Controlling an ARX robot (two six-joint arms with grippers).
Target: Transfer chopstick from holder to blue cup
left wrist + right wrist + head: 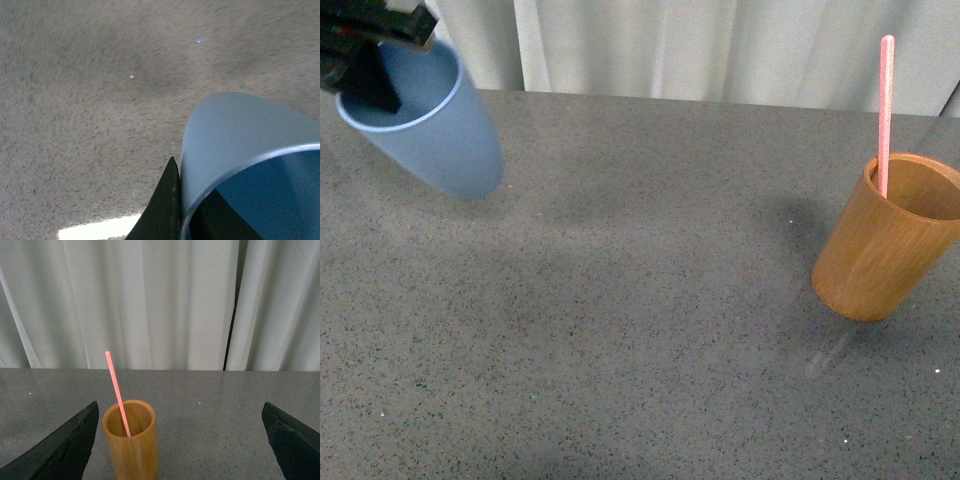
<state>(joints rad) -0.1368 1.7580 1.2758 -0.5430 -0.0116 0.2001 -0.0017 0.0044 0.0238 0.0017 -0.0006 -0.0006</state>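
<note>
Your right tool [180, 412] stands wide open and empty, held level and facing the holder [130, 440] just ahead, but the step in hand is moving the blue cup with your left tool. The stick stands in the holder, leaning on its rim, with most of its length above. Later you would bring the right tool forward onto the shaft above the holder's rim and narrow it a long way. Well apart from the holder, farther across the bench [640, 330], your left tool [382, 55] pinches the blue cup [435, 140] by its rim, one finger inside, holding it tilted. Its base clears the bench.
</note>
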